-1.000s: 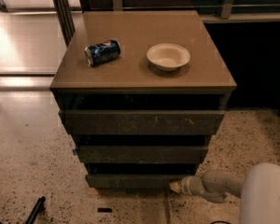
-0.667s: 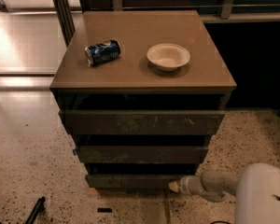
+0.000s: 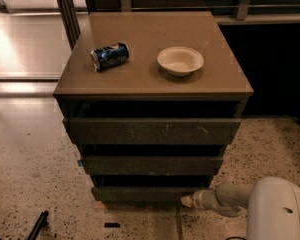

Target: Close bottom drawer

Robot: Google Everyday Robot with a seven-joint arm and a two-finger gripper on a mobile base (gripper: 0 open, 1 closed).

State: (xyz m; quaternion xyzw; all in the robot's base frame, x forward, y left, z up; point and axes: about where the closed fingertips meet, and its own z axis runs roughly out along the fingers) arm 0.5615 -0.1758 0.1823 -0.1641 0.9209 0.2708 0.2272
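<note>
The cabinet has three dark drawers, all pulled out a little. The bottom drawer [image 3: 140,193] is the lowest, with a plain flat front just above the floor and a dark gap above it. My gripper [image 3: 188,201] comes in from the lower right on a white arm and its tip rests against the right end of the bottom drawer's front. The middle drawer [image 3: 152,164] and the wider top drawer [image 3: 152,131] with pale scratch marks sit above it.
On the cabinet top [image 3: 150,79] lie a blue can [image 3: 110,56] on its side and a white bowl [image 3: 180,60]. My white arm body [image 3: 277,209] fills the lower right. A dark object [image 3: 37,225] lies on the speckled floor at lower left.
My arm has drawn slightly to the left toward the bottom drawer's front; the drawers look unchanged.
</note>
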